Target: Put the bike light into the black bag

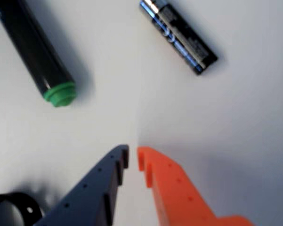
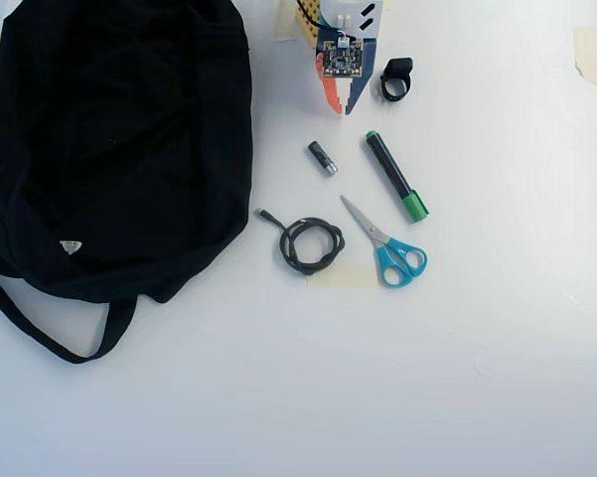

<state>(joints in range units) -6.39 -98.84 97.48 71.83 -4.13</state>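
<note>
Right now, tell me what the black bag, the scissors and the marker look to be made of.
The black bag: soft matte fabric, judging by its slumped, creased shape and limp strap. The scissors: bright silvery blades, likely metal, with glossy blue handles, probably plastic. The marker: smooth black barrel with a sheen in the wrist view and a green cap, seemingly plastic.

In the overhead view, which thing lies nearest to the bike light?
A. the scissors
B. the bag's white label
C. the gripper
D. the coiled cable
C: the bike light sits just right of the gripper at the top, while the scissors, cable and label lie far lower.
</note>
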